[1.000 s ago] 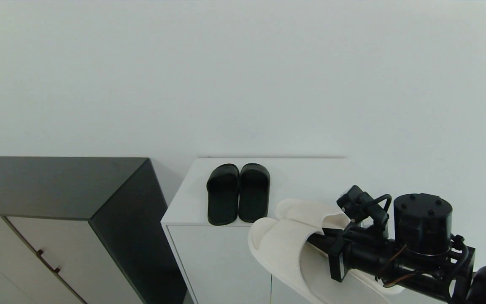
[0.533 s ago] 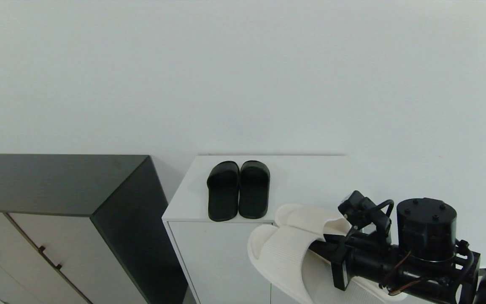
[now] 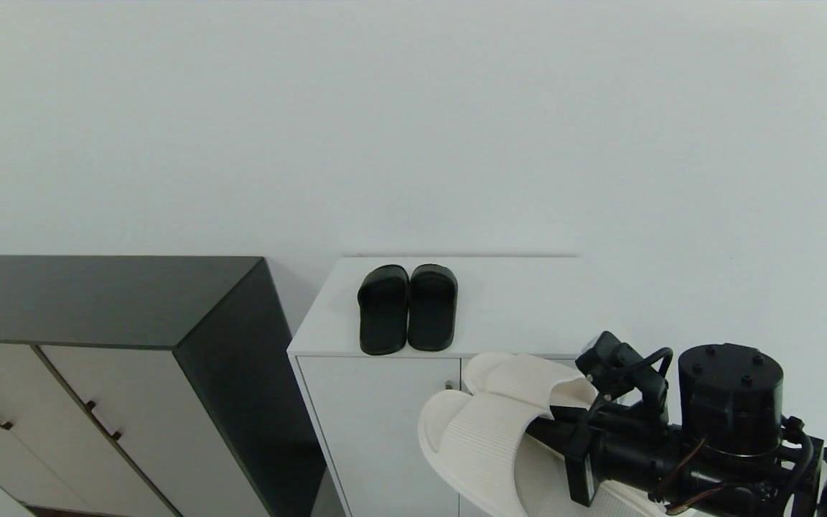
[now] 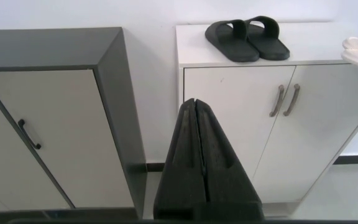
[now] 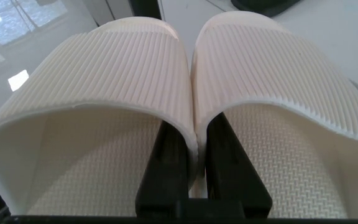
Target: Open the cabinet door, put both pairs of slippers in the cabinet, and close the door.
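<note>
Plain white wall backs the cabinet, whose doors are shut, so nothing is stowed yet. Smooth black slippers sit on its top, centre frame. My right gripper clamps the ribbed, soft-looking white slippers by their touching straps, lower right. My left gripper is closed and empty.

My right arm is matte black, with a round motor cap dotted with small screws and thin black and orange cables looping alongside. My left end effector tapers into two black ridged fingers.
</note>
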Controlling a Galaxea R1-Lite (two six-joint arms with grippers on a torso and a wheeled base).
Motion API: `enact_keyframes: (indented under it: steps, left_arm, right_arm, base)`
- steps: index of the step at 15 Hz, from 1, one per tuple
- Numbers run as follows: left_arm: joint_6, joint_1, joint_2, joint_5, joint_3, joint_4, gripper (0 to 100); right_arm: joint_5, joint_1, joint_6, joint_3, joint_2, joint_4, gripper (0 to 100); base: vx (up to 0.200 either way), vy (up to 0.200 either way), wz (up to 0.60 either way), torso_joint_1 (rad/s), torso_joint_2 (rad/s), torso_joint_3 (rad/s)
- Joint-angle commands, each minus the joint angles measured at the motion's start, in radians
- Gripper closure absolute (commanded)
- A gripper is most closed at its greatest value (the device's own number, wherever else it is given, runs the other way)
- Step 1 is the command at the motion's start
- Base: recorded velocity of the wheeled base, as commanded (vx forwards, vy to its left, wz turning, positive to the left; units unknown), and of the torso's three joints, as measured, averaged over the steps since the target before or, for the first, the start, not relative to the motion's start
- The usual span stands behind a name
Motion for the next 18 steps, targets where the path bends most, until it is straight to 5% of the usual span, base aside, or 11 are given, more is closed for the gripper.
enact_keyframes:
  steps: [1, 11, 18]
  left_arm:
    - [0.0, 0.0, 0.001, 0.0, -0.001, 0.0, 100]
    - [0.0, 0.0, 0.001, 0.0, -0.001, 0.0, 100]
    - [0.001, 0.0, 0.001, 0.0, -0.001, 0.0, 100]
  right_arm:
    - [0.0, 0.0, 0.002, 0.001, 0.002, 0.0, 100]
    - [0.002, 0.009, 0.002, 0.012, 0.005, 0.0, 100]
    - [0.003, 0.009, 0.002, 0.015, 0.008, 0.001, 100]
  base:
    - [0.0, 0.0, 0.0, 0.0, 0.0, 0.0]
    - [0.0, 0.0, 0.0, 0.0, 0.0, 0.0]
    - [0.0, 0.0, 0.0, -0.144, 0.33, 0.177]
